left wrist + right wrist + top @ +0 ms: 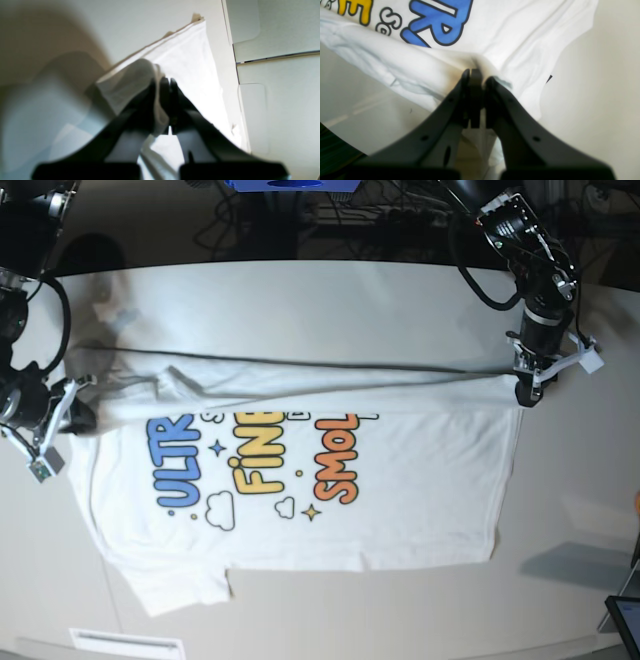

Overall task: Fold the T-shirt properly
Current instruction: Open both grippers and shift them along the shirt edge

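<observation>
Both grippers, left [522,393] and right [80,418], pinch T-shirt [400,480] edges; long axis spans between them

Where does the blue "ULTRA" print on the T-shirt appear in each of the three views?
Left wrist: not in it; only plain white T-shirt cloth.
Right wrist: top centre, blue letter R.
Base: left of centre, ULTRA print.
Shared landmark: the yellow FINE print beside it.
</observation>
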Motion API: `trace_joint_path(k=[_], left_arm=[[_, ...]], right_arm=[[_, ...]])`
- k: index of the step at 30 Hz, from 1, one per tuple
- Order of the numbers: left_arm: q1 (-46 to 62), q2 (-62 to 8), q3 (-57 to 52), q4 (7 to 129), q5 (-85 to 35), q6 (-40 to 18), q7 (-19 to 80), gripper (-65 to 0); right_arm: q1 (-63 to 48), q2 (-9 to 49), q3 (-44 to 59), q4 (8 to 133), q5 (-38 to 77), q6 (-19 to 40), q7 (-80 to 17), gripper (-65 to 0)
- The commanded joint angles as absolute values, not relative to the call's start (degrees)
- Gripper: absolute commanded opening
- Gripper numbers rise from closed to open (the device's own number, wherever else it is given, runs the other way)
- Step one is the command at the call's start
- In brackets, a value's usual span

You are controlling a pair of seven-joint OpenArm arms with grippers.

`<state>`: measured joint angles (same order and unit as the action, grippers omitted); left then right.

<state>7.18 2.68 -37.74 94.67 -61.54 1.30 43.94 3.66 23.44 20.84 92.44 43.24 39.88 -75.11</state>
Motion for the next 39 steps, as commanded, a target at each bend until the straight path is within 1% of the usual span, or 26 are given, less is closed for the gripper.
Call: trace_joint_path(k=[1,8,12,17,24,31,33,35,37,38,39], left_arm=[[6.3,2.1,-37.8,95.0,-62.0,0.5,43.4,-65.0],[4.1,2.1,-37.8,89.6,-62.0,0.5,43.4,-65.0],[2.5,2.0,-37.8,87.9,-62.0,0.5,43.4,-65.0],[0.6,1.0,-37.4,87.4,-62.0,0.5,43.4,-65.0],[-1.3,0.9,-37.6,87.3,-62.0,0.5,43.4,-65.0],[-3.3,-0.7,-37.8,81.6,-62.0,0.5,43.1,-65.0],[-3.8,-1.8,-37.8,80.7,-62.0,0.5,43.0,-64.8],[-4.9,-2.5,-37.5,80.0,-62.0,0.5,43.0,-64.7],[-5.9,-2.6,-37.8,79.2,-62.0,0.3,43.0,-64.5],[-6.5,-3.2,-37.8,79.0,-62.0,0.3,43.0,-63.7],[-7.4,-4.0,-37.5,78.9,-62.0,0.3,43.0,-61.3]], right_arm=[[5.2,24.4,21.1,93.3,43.6,40.0,-74.3,-64.7],[7.3,24.4,20.7,89.6,43.4,40.0,-74.4,-64.7],[8.2,24.8,16.1,88.0,43.3,40.0,-72.5,-64.7],[9.0,24.7,13.0,85.5,43.3,40.0,-70.7,-64.7],[10.1,24.7,12.4,83.6,43.3,40.0,-68.4,-64.7],[11.0,24.7,12.8,82.8,43.3,40.0,-68.2,-63.7],[12.0,24.7,12.9,81.8,43.3,40.0,-67.5,-60.9],[12.1,24.7,13.8,80.7,43.3,40.0,-66.2,-56.1],[12.3,24.6,14.6,80.0,43.3,40.0,-65.1,-48.8],[12.3,24.6,14.6,80.0,43.3,40.0,-64.6,-45.4],[12.4,24.7,14.6,79.8,43.3,40.0,-64.0,-41.2]])
